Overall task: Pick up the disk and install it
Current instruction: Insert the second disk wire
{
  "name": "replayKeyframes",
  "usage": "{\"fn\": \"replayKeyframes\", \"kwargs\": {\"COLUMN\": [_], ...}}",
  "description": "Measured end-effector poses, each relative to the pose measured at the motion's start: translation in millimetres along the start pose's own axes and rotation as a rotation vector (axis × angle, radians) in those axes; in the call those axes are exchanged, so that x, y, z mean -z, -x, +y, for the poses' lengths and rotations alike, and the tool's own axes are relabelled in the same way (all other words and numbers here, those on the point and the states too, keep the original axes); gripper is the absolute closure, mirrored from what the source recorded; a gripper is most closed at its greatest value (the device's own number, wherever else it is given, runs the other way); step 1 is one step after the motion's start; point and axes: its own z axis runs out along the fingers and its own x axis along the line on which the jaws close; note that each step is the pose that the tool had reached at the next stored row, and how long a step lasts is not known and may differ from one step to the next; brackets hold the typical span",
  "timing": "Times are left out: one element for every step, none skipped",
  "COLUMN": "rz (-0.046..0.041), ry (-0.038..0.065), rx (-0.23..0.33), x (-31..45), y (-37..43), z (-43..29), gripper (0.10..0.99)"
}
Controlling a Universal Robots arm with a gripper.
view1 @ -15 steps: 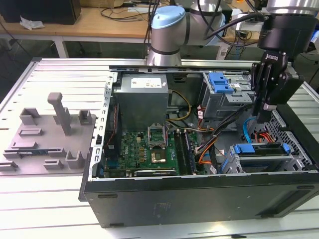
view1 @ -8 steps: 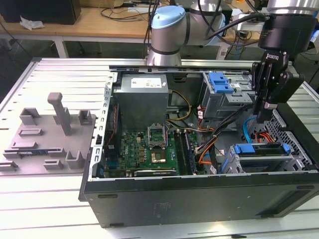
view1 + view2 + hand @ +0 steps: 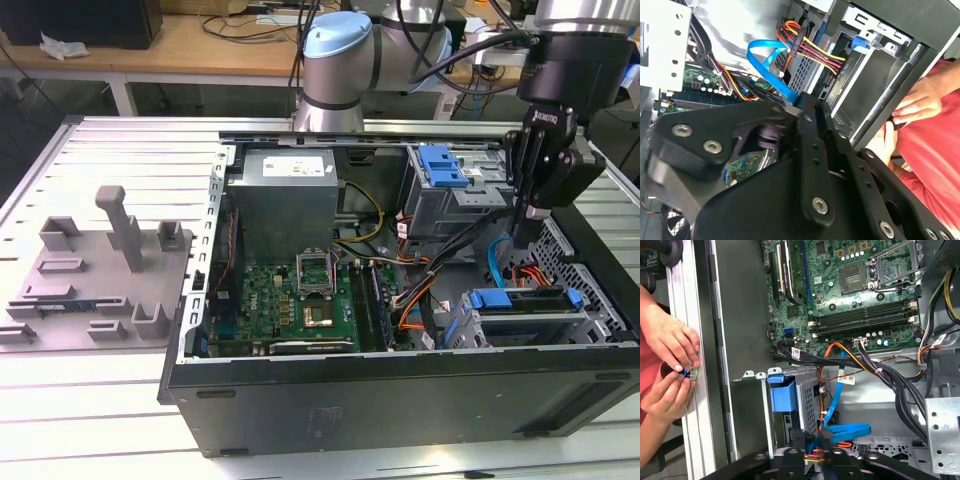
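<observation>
In the exterior view the disk [image 3: 522, 312] lies flat in the lower drive cage at the near right of the open computer case. Its top looks dark and blue frame tabs show at its left and right ends. My gripper [image 3: 522, 238] hangs just above the far side of that cage, by a blue data cable [image 3: 493, 262]. In the first wrist view the fingertips [image 3: 797, 436] stand a little apart, with only cables showing between them. The gripper [image 3: 811, 439] is open and holds nothing.
A blue latch [image 3: 445, 165] tops the upper grey drive cage. Cable bundles [image 3: 880, 370] cross between the motherboard [image 3: 300, 300] and the cages. A person's hands [image 3: 670, 347] work at the table rail beside the case wall. A grey fixture tray [image 3: 95, 285] lies at the exterior view's left.
</observation>
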Motion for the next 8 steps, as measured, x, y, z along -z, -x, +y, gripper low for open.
{"fn": "replayKeyframes", "kwargs": {"rz": [0.0,0.0003,0.0004,0.0003,0.0003,0.0003,0.0002,-0.0034], "ry": [0.0,0.0,0.0,0.0,0.0,0.0,0.0,0.0], "rx": [0.0,0.0,0.0,0.0,0.0,0.0,0.0,0.0], "x": [-0.3,-0.3,-0.3,-0.4,-0.4,-0.4,-0.7,-2.4], "y": [-0.2,-0.4,-0.5,-0.5,-0.5,-0.5,-1.1,-5.3], "z": [0.0,-0.1,-0.1,-0.1,-0.1,-0.1,-0.1,-0.5], "gripper": [0.922,0.922,0.922,0.922,0.922,0.922,0.922,0.922]}}
